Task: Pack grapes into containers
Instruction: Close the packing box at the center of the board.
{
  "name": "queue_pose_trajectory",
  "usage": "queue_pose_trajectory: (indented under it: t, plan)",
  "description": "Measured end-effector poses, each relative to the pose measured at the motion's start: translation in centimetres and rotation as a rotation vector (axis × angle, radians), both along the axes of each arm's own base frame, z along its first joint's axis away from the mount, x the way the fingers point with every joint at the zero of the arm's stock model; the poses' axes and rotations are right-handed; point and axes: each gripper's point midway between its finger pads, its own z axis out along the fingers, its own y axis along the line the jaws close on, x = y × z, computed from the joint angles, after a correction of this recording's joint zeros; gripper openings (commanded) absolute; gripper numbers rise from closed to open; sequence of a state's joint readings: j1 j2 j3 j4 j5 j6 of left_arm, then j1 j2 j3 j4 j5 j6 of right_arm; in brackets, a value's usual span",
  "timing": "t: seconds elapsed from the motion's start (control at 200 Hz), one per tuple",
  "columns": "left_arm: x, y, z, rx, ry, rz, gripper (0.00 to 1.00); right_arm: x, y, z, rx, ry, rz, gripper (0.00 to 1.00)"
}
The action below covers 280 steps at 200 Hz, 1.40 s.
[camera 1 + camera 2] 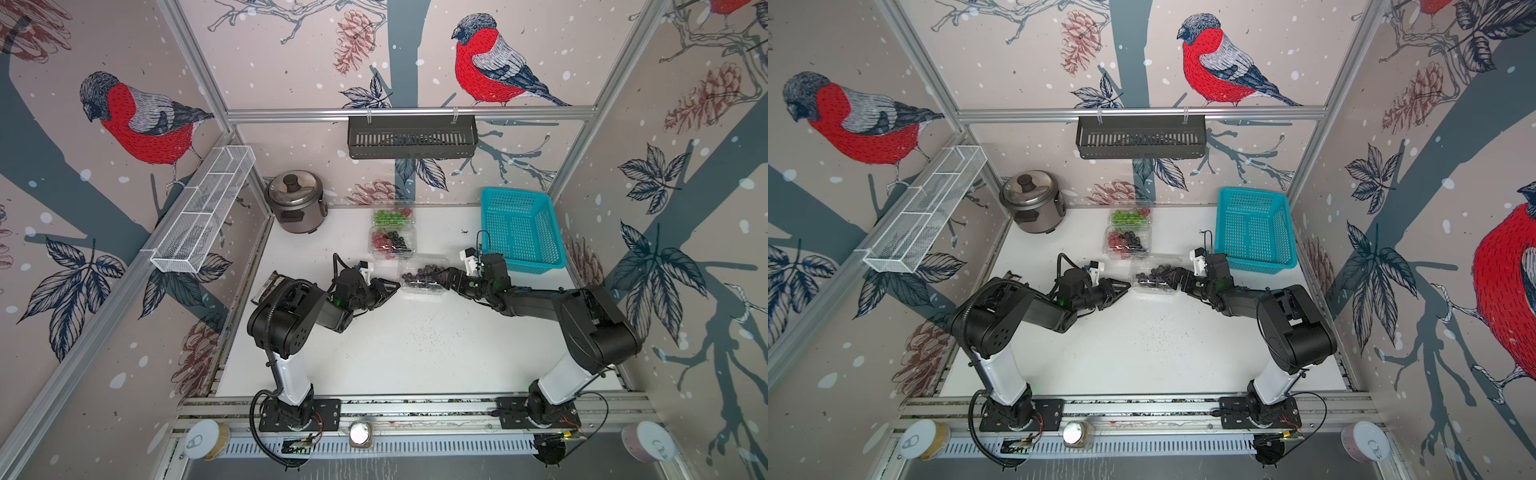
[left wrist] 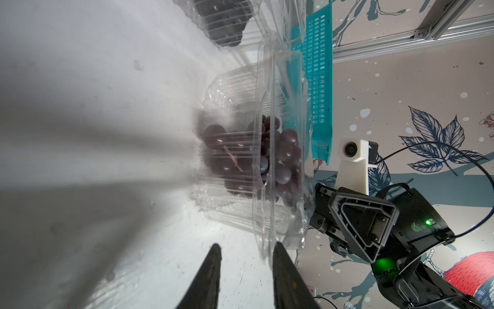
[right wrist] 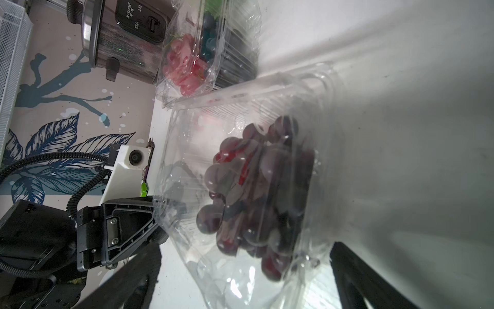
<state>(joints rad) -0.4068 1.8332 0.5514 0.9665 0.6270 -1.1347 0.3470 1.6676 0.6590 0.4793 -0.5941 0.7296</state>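
Flanking one of three containers (image 1: 422, 290), left pincer (image 2: 244, 248) narrow, right pincer (image 3: 246, 247) wide, neither gripping.

- Wallpapered walls (image 1: 291, 62) close the cell on three sides, printed with red-breasted bullfinches (image 1: 486, 62), pine cones and blue-grey branches on pale pink.
- An aluminium frame (image 1: 291, 113) edges the panels.
- A black slotted shelf (image 1: 411, 141) hangs from the back rail.
- A white wire-mesh rack (image 1: 203, 208) lines the left wall.
- The white tabletop (image 1: 415, 353) lies evenly lit and lightly speckled.
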Motion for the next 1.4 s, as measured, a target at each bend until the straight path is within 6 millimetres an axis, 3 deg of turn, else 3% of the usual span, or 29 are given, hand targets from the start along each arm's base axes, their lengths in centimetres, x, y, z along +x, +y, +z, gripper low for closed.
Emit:
queue_pose_trajectory:
  t: [0.475, 1.401]
  plan:
    - [0.9, -0.3, 0.3, -0.015, -0.020, 0.005, 0.21, 0.0, 0.6, -0.4, -0.008, 0.007, 0.014, 0.97]
    - [1.0, -0.9, 0.7, -0.008, -0.037, 0.009, 0.16, 0.3, 1.0, -0.9, -0.025, 0.013, 0.011, 0.92]
